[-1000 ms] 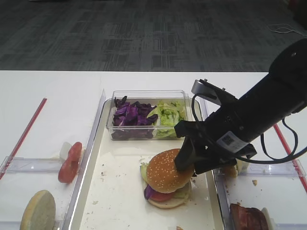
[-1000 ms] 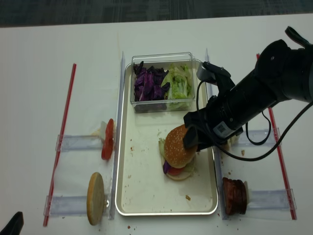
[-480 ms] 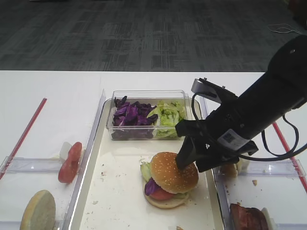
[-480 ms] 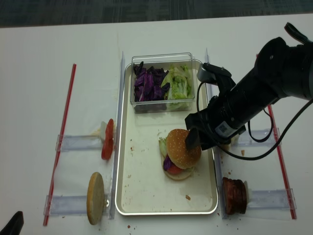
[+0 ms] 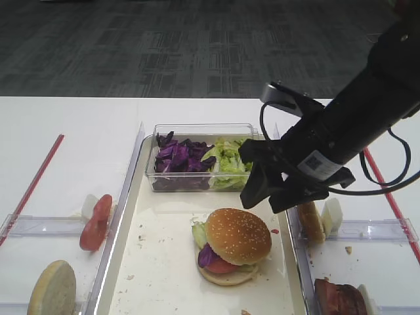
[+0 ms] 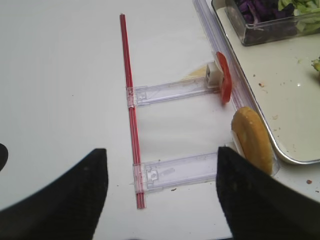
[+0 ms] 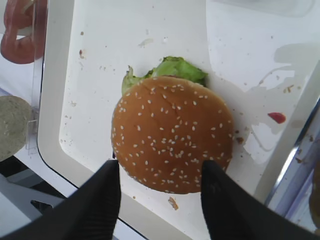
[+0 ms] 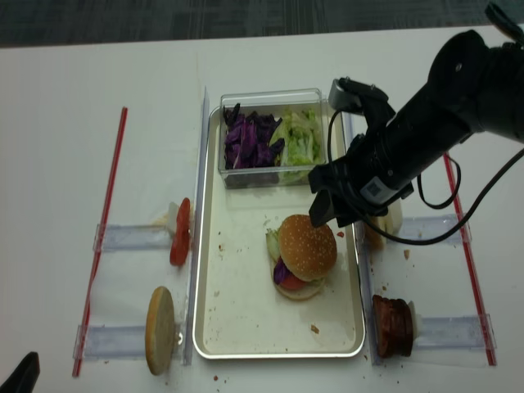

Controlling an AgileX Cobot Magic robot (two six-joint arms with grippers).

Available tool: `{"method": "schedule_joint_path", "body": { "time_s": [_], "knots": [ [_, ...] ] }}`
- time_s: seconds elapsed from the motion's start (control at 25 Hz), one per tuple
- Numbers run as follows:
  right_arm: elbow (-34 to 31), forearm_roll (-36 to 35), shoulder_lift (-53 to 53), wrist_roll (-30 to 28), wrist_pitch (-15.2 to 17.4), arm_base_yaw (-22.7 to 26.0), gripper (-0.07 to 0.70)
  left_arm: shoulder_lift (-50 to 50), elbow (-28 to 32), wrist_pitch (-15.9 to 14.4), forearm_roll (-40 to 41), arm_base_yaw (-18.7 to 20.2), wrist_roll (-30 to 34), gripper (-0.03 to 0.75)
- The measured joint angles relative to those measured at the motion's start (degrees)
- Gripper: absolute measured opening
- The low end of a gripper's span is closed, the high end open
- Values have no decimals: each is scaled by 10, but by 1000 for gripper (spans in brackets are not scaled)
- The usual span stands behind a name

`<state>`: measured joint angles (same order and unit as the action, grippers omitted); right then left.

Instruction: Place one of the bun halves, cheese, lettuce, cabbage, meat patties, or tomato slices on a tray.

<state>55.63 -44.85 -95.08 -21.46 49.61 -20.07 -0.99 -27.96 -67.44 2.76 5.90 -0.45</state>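
A long rectangular cream-white tray with a shiny raised metal rim (image 5: 131, 216) lies across the middle of the white tabletop (image 8: 98, 98), speckled with crumbs. Near the tray's right edge, about midway along it, sits a stacked burger topped by the round golden-brown sesame-seeded bun half (image 5: 238, 235). Below the bun top a pale green crinkly lettuce leaf (image 7: 170, 67) sticks out on one side, with dark purple cabbage shreds (image 5: 205, 254) and a red tomato slice (image 5: 222, 266) showing at the front, all on a pale bottom bun.

The black right gripper (image 5: 268, 191) hangs above the burger, clear of it, toward the tray's far right. Its two dark fingers (image 7: 97, 210) stand apart at moderate width with nothing between them; in the wrist view they frame the near edge of the bun top without touching it.

At the tray's far end stands a small clear plastic tub (image 8: 274, 135) holding purple cabbage on the left and green lettuce on the right.

Left of the tray, a spare red tomato slice (image 8: 180, 235) and a pale beige flat disc (image 8: 160, 330) each stand on edge in clear plastic holders beside a red strip (image 6: 130, 95). Right of the tray, a dark reddish-brown meat patty (image 8: 392, 327) stands near the front corner.

The left gripper (image 6: 160, 200) shows only as two dark blurred fingers spread wide over the tabletop's left side, holding nothing.
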Motion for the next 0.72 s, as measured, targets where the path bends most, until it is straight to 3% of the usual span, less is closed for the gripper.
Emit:
{"method": "schedule_joint_path", "body": {
  "time_s": [0.44,0.72],
  "knots": [
    [103,121,1,98,71,0,414,0,0,0,0,0,0,462],
    [193,221,1,174,143,0,414,0,0,0,0,0,0,462]
  ]
}}
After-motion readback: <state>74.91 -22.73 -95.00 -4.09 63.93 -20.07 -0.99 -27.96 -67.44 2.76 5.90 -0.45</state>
